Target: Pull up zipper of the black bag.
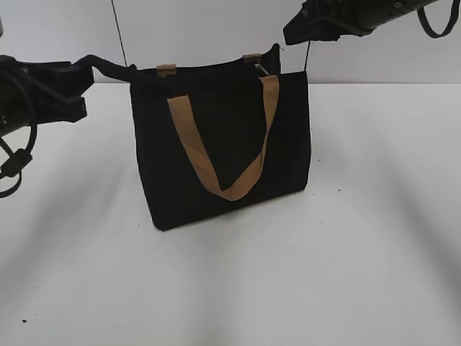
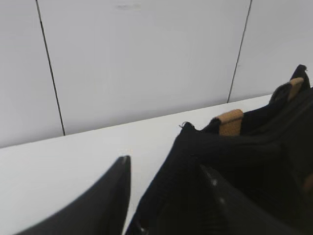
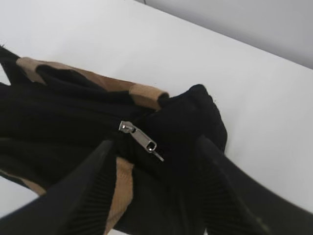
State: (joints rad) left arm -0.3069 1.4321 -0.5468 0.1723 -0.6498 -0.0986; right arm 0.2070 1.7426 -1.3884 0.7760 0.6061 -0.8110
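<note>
The black bag (image 1: 223,144) stands upright mid-table with tan strap handles (image 1: 216,173). Its zipper runs along the top rim, and a silver pull tab (image 3: 140,140) lies near the bag's right end; it shows as a small glint in the exterior view (image 1: 263,68). My right gripper (image 3: 155,143) is open, hovering above that end (image 1: 292,34), with the tab between and just beyond its fingertips. My left gripper (image 2: 164,165) is open around the bag's top left corner (image 2: 195,142). The fabric lies against its right finger, with a gap to the left one (image 1: 126,70).
A white table (image 1: 360,252) carries the bag. A pale panelled wall (image 2: 146,58) stands close behind it. Cables hang from the left arm (image 1: 14,158) at the left edge.
</note>
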